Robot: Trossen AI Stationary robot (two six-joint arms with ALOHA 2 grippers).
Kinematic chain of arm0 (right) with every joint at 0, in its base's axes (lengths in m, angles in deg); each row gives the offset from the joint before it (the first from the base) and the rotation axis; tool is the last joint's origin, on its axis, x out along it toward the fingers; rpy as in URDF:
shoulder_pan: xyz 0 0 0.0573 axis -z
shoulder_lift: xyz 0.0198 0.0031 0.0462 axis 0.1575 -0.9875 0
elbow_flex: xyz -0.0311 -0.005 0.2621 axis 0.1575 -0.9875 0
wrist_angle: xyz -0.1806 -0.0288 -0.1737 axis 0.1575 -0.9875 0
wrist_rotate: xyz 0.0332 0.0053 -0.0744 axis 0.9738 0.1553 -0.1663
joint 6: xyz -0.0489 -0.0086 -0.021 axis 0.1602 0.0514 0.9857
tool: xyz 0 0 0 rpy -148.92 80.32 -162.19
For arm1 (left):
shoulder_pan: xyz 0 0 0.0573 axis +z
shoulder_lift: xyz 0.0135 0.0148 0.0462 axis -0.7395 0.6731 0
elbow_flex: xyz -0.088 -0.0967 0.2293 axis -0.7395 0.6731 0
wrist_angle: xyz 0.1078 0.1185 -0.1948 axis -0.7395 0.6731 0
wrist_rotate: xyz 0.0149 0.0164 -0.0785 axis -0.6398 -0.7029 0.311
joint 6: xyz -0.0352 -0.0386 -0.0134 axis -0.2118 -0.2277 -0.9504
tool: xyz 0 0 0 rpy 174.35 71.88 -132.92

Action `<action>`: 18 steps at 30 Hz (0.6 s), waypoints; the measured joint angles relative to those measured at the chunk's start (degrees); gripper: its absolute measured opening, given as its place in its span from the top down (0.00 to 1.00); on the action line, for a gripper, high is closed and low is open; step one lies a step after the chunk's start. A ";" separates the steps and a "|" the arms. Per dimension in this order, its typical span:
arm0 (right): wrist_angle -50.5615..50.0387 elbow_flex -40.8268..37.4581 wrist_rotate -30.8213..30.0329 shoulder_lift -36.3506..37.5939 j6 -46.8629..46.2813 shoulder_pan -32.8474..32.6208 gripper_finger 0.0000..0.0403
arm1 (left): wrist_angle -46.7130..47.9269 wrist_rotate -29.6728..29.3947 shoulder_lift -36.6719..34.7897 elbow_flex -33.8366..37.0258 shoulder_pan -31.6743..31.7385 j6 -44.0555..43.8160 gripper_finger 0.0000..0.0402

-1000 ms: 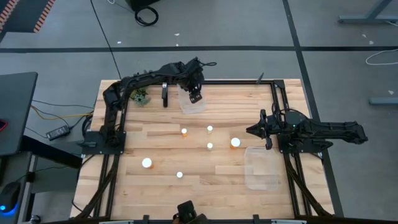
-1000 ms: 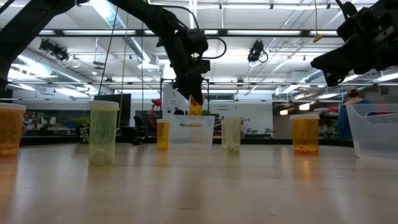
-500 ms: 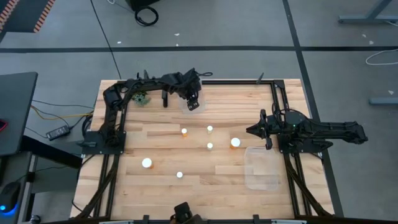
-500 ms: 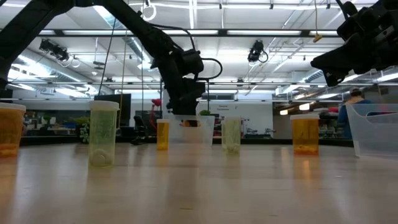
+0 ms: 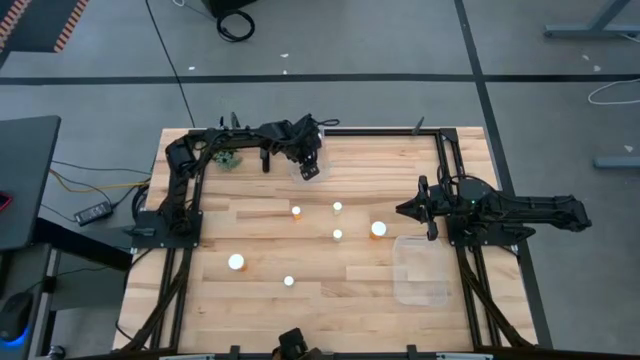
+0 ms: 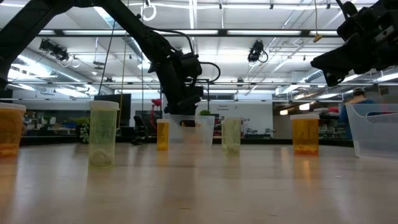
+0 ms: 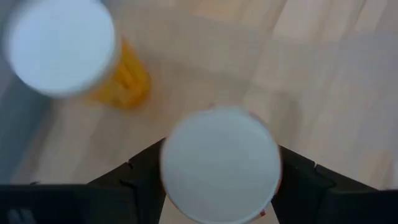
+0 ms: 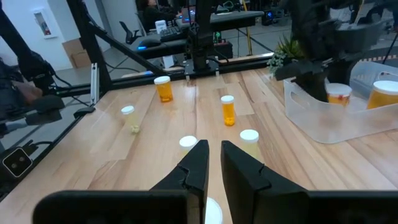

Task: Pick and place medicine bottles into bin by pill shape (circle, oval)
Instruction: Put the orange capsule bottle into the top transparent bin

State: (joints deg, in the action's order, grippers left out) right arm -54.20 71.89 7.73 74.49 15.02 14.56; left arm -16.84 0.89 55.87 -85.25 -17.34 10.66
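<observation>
High view shows the left gripper (image 5: 311,165) lowered into the far bin (image 5: 300,171), releasing a bottle (image 7: 219,165) beside another already inside. Releasing crookedly could topple both. Right gripper (image 5: 428,210), nearly closed and empty, waits by the near bin (image 5: 421,270).

Long ceiling strip lights (image 6: 249,32) run bright overhead and wash the pale wooden tabletop (image 5: 330,280) evenly, leaving only faint shadows. Seen from above, the round white bottle caps (image 5: 378,229) blow out into glaring dots. Up close at the left wrist, the white cap (image 7: 219,165) and orange bottle (image 7: 121,81) are soft and out of focus. At table height the near wood (image 6: 199,193) blurs.
</observation>
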 joint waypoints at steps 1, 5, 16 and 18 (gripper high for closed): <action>0.00 0.00 0.00 0.00 0.00 0.00 0.88 | 0.06 0.32 0.06 0.04 0.00 -0.17 0.38; 0.00 0.00 0.00 0.00 0.00 0.00 0.88 | -0.02 0.04 -0.08 0.02 -0.01 -0.09 0.33; 0.00 -0.02 0.00 0.00 0.00 0.00 0.88 | 0.03 -0.86 -6.31 -0.20 -0.13 1.10 0.31; 0.00 -0.02 0.00 0.00 0.00 0.00 0.88 | 0.41 -0.93 -8.04 -0.20 -0.52 1.75 0.31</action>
State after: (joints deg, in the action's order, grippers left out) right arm -54.20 71.87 7.73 74.49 15.02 14.56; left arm -16.43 -0.04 47.83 -85.45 -17.86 12.42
